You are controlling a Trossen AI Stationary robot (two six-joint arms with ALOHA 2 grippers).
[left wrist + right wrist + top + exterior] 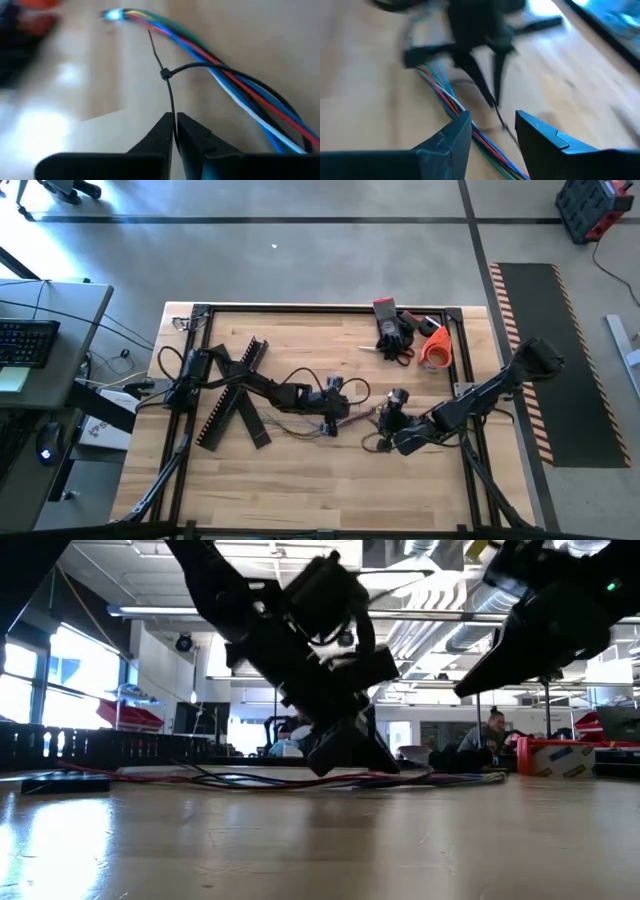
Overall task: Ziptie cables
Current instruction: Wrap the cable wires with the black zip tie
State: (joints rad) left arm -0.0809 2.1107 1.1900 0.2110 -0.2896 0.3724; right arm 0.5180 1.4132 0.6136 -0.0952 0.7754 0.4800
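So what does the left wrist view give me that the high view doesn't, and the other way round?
Only the left wrist view shows the black zip tie looped around the coloured cables, its head standing off from them and its tail pinched between the shut fingers of the left gripper.

Only the high view shows the layout: the right gripper near the cables' other end, the slotted black bars on the left side of the table, and the orange tape roll with tools at the far edge.

Both show the left gripper at the cables on the wooden table.
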